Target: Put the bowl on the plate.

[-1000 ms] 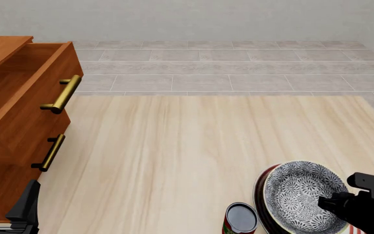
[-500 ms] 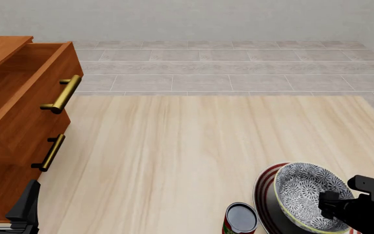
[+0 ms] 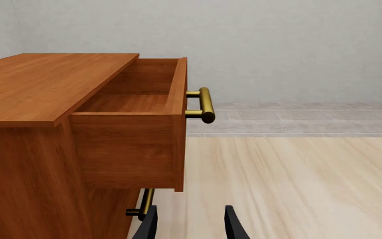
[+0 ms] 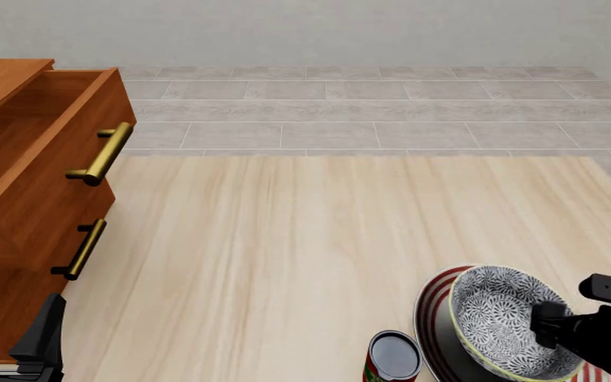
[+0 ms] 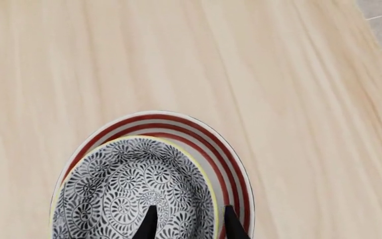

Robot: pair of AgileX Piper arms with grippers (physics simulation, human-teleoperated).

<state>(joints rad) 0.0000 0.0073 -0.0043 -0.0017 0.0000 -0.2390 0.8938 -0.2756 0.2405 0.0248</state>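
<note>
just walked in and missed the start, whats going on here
The right pincer sits at the rim of the patterned bowl, one finger inside and one outside. The bowl is over the red-ringed plate, at the table's near right by a red can. The left pincer waits open by the wooden drawer unit.

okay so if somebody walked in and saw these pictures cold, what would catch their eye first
Most likely the patterned bowl at the near right of the table, sitting over the red-ringed plate, with the right gripper straddling its rim. Next, the wooden cabinet at far left, its top drawer pulled open, with the left gripper just in front of it. A small red can stands beside the plate.
</note>
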